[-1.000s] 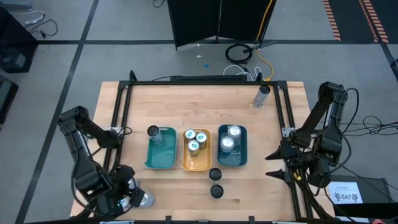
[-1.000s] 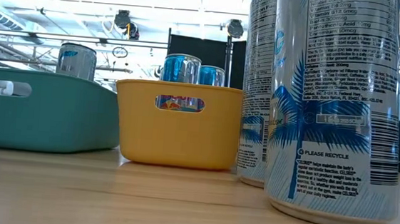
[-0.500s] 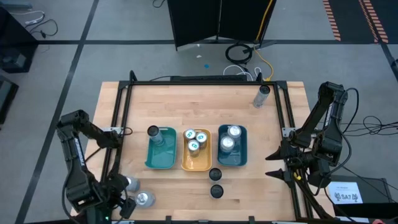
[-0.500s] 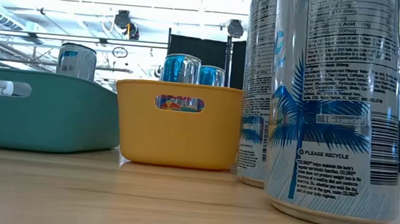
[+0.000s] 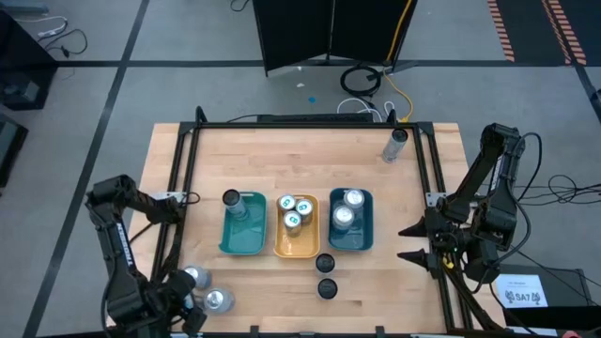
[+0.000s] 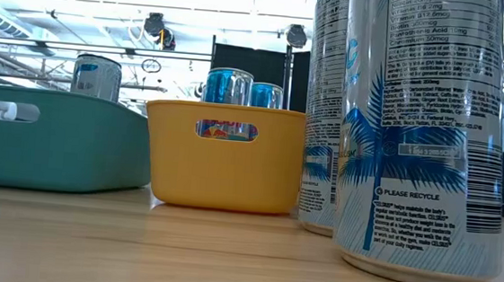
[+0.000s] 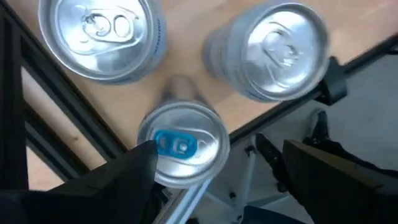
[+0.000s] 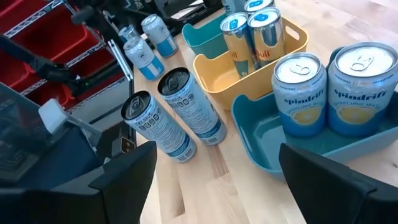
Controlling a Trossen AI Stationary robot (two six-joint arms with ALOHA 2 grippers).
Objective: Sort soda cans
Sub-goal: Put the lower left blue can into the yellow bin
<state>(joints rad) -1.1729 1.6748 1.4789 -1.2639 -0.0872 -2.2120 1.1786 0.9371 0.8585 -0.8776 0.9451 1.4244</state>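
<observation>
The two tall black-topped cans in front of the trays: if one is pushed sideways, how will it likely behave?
The black-topped cans are tall and slim on a narrow base, so a push high up would probably tip one. They stand close together, so one may knock the other. Once down, the round, smooth-looking body would likely roll on the wooden table.

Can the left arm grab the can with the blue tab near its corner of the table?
Probably yes. The left gripper hangs right above that blue-tab can with jaws open, and nothing covers the can.
</observation>
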